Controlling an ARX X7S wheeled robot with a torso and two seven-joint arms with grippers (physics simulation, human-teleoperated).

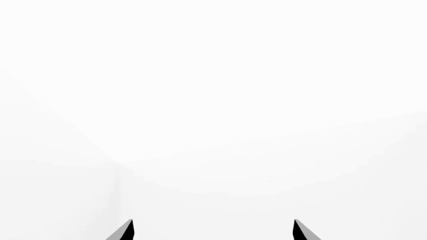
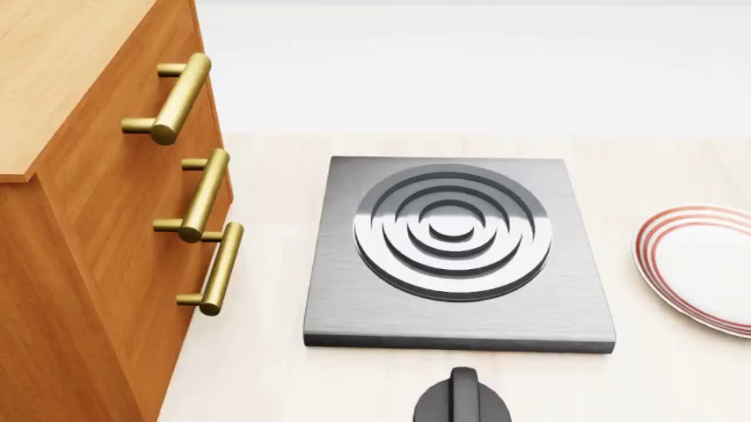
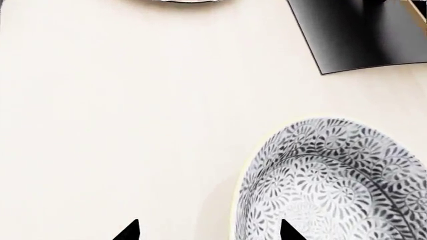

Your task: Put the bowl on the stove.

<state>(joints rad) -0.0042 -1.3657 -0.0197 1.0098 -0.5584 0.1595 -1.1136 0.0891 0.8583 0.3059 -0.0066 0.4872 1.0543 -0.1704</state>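
Note:
The stove, a dark-grey square slab with a round ringed burner, lies mid-table in the head view; one corner shows in the right wrist view. The bowl, white with a grey-blue leaf pattern, shows only in the right wrist view, standing on the cream table. My right gripper is open above the table, one fingertip over the bowl's inside, the other outside its rim. My left gripper is open and empty, facing plain white. Neither gripper shows in the head view.
A wooden drawer cabinet with brass handles stands left of the stove. A white plate with red rim rings lies right of it; its edge shows in the right wrist view. A black knob sits in front of the stove.

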